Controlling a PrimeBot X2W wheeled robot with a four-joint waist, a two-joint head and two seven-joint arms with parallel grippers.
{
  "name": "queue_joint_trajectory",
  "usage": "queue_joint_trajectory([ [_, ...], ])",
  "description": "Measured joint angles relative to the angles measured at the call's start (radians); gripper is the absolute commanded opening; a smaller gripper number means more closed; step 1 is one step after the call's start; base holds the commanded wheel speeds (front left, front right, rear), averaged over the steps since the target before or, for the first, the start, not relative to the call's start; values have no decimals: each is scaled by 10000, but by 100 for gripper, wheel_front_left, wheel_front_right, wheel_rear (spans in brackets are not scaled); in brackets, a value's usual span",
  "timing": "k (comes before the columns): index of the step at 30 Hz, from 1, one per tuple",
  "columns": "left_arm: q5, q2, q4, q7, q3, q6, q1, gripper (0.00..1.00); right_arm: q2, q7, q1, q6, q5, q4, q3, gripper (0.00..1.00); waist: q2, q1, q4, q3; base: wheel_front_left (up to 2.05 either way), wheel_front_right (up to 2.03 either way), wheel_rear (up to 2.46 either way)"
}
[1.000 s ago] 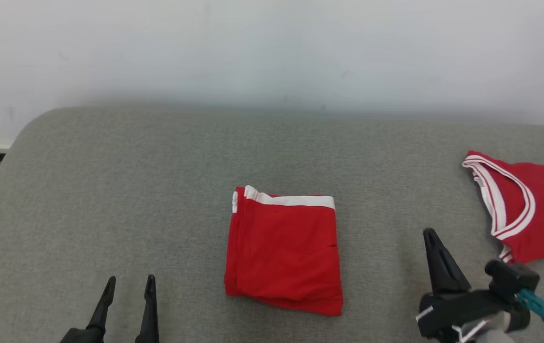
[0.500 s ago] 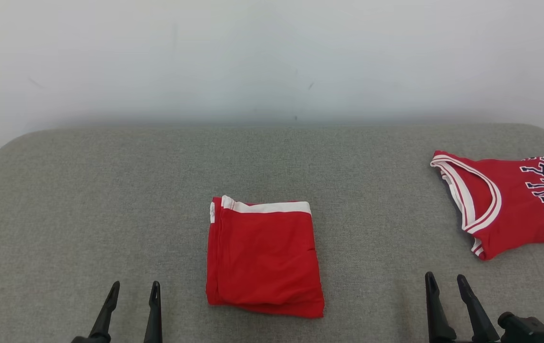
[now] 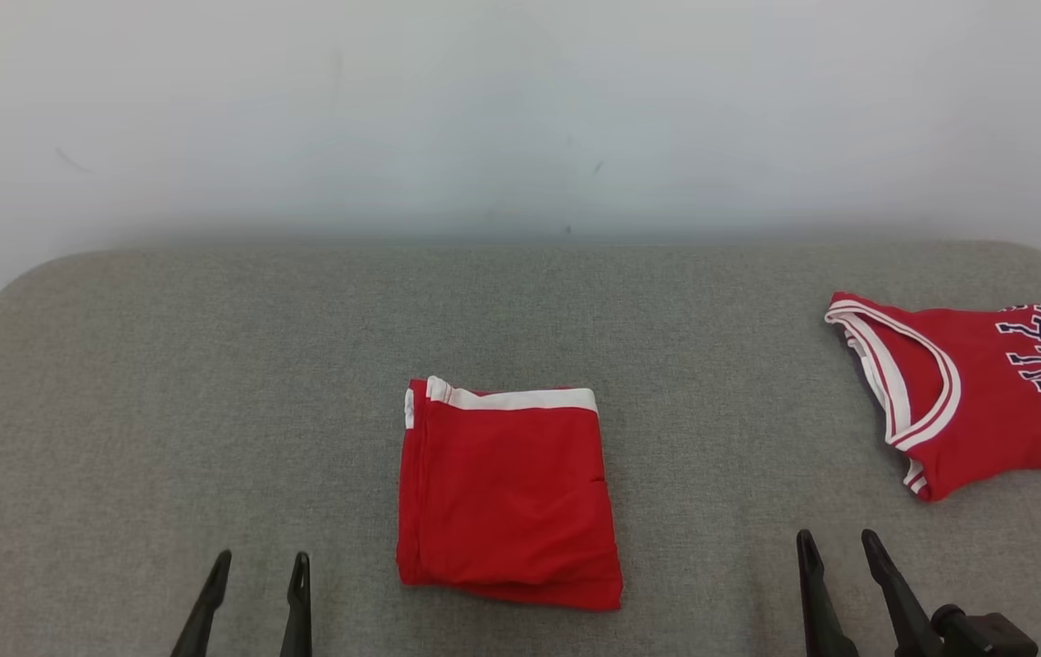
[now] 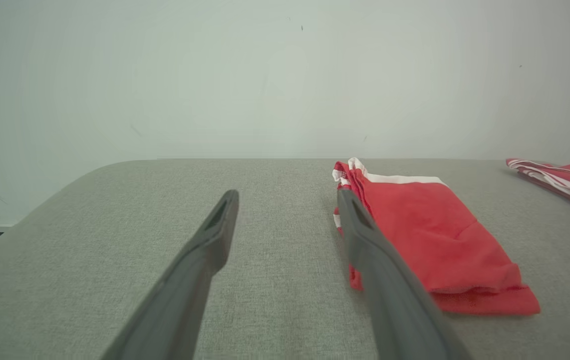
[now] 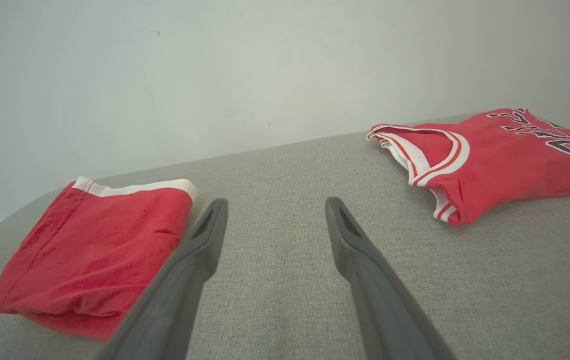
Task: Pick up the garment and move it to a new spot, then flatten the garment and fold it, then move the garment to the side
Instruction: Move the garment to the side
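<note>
A red garment (image 3: 506,497) with a white band lies folded into a neat rectangle on the middle of the grey cushioned surface (image 3: 210,365). It also lies right of the fingers in the left wrist view (image 4: 429,240) and left of them in the right wrist view (image 5: 95,250). My left gripper (image 3: 260,570) is open at the lower left, empty, a short way left of the folded garment. My right gripper (image 3: 835,547) is open at the lower right, empty, between the folded garment and a red jersey (image 3: 985,401). Neither gripper touches cloth.
The red jersey with white trim and dark lettering lies flat at the right edge of the surface (image 5: 504,160). A pale wall (image 3: 520,109) rises behind the surface. The surface rounds off at its far left and far right corners.
The head camera has shifted, bringing more of the jersey into view. My right gripper is now lower in view, with its fingers now apart. Both garments lie unmoved.
</note>
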Motion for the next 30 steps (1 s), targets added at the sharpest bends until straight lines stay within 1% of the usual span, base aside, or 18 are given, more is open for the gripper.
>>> queue_joint_trajectory([
  [8,-33,-31,-50,0,21,0,301,100,71,0,125,0,-132,104,109,100,0,0,72,-40,0,0,0],
  [30,-4,-69,-165,0,196,0,292,100,119,0,109,0,-192,52,48,100,0,0,127,33,0,0,0],
])
